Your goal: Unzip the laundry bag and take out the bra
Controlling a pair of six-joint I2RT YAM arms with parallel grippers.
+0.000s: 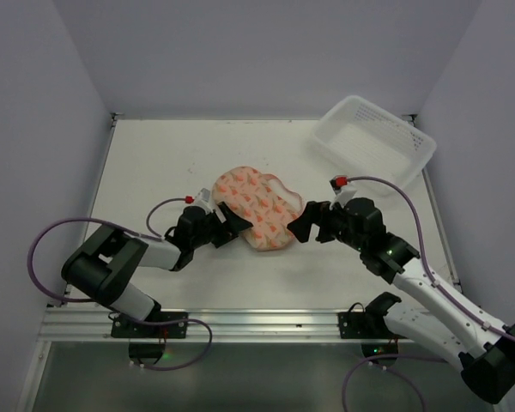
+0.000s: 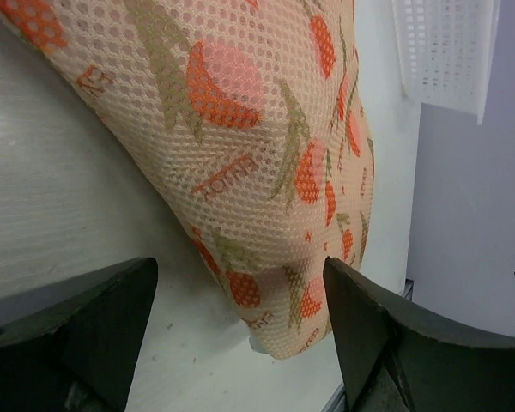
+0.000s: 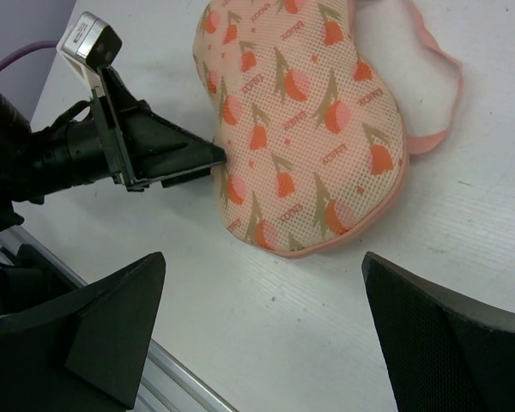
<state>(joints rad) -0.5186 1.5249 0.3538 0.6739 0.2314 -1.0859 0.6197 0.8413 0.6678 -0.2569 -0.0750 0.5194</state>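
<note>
The laundry bag [image 1: 259, 209], peach mesh with an orange print, lies in the middle of the table. In the right wrist view the laundry bag [image 3: 305, 120] shows a pale panel with a pink rim [image 3: 429, 94] past its far edge. The bra is hidden. My left gripper [image 1: 226, 225] is open at the bag's left end, and that end [image 2: 283, 300] sits between its fingers, close to the right finger [image 2: 369, 326]. My right gripper [image 1: 299, 226] is open just right of the bag and apart from it, over bare table [image 3: 264, 262].
A white slotted plastic basket [image 1: 373, 142] stands at the back right of the table, and its corner [image 2: 446, 51] shows in the left wrist view. The table's near metal rail [image 1: 257, 322] runs along the arm bases. Purple walls enclose the sides.
</note>
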